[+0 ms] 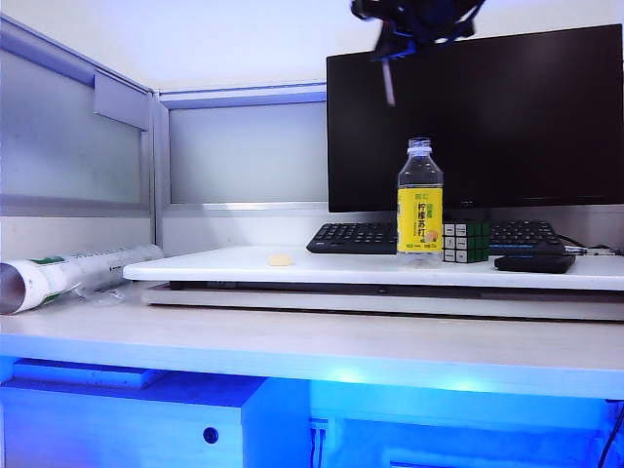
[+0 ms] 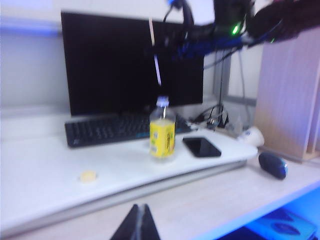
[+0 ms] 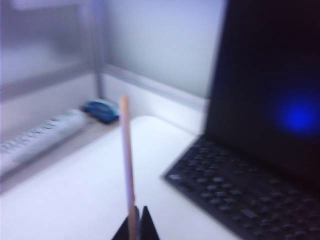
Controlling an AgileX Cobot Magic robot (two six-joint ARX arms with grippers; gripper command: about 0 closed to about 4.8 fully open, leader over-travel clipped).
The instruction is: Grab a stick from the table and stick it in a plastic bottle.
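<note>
On the exterior view, going left to right: a tube (image 1: 68, 275) lies at the bench's (image 1: 292, 341) 9 o'clock edge, clear of the work. The left tool (image 2: 141, 226) is outside this view, clenched and empty, out of the way. The bottle (image 1: 420, 200) stands upright and uncapped, holding clear liquid but no stick. The right tool (image 1: 414, 19), at 12 o'clock above it, is clenched on the stick (image 1: 389, 80), which hangs down toward the neck for insertion.
</note>
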